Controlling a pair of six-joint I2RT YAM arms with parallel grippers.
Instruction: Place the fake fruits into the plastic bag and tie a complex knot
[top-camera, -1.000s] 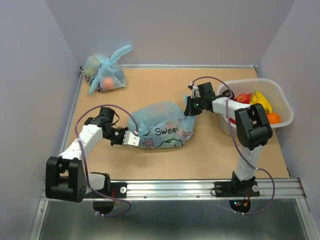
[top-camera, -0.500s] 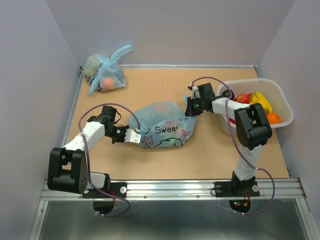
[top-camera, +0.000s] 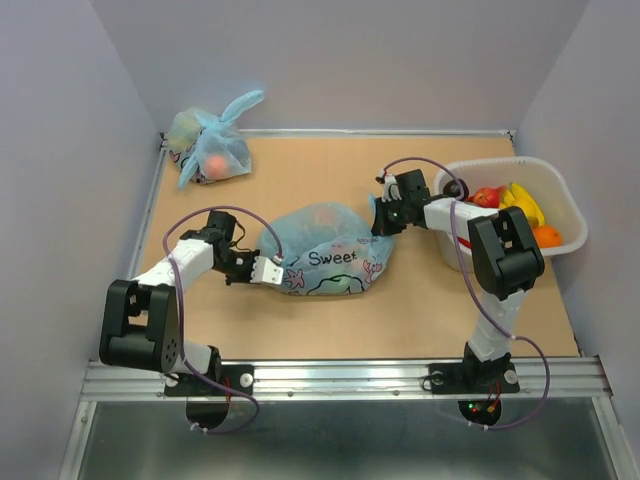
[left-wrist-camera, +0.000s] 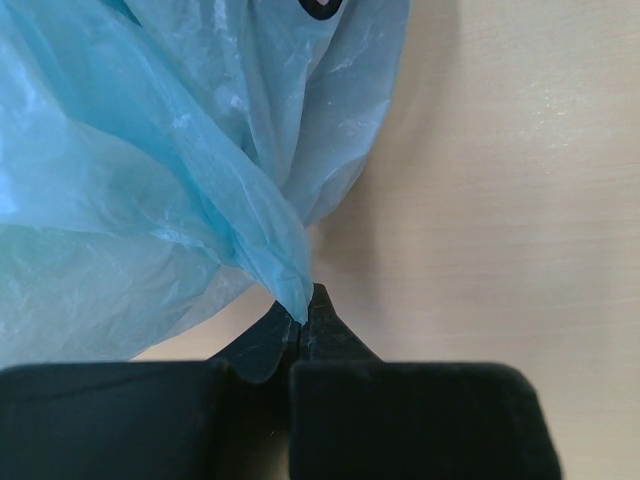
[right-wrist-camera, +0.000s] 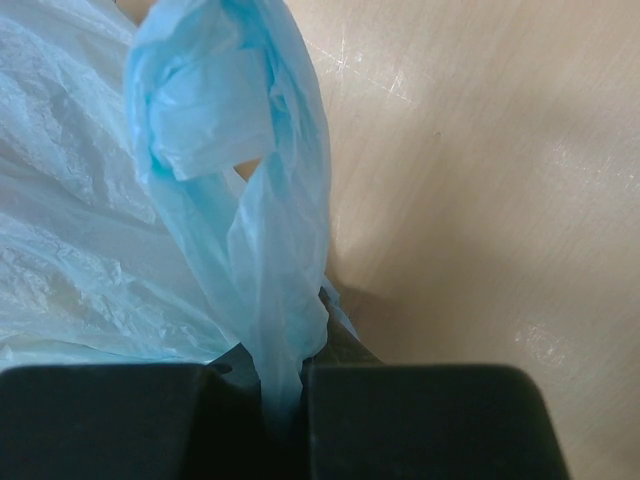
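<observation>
**A:** Tan table (top-camera: 440, 310), grey walls round it. Where's the bag?

**B:** The bag (top-camera: 325, 240) lies on its side mid-table, bulging, with its printed panel toward the near edge. Something pale green shows through low down, but I can't make out what.

**A:** And the grippers?

**B:** The left gripper (top-camera: 268, 273) is clamped on the bag's left end. Its wrist view shows the jaws pressed together on a gathered point of blue film. The right gripper (top-camera: 381, 222) is at the bag's far right end, jaws closed on a twisted handle (right-wrist-camera: 270, 250) that runs down between them.

**A:** So the bag sits between them?

**B:** Yes, it runs from one to the other, and each grips an opposite end.

**A:** Fruits?

**B:** Several fruits (top-camera: 510, 200), red, yellow and orange, sit in the tub (top-camera: 570, 215) at the right, beside the right arm. A small bag (top-camera: 205, 150) lies in the far left corner, well apart.

**A:** Which step, then?

**B:** I'd judge tying, at its very start: both ends are held and no knot is seen. With fruits in the tub, though, loading may not be finished.

**A:** Next move?

**B:** Likely bringing the two held ends together over the bag and crossing them. That calls for some slack, firm pinches and care not to tear the thin film.
</observation>
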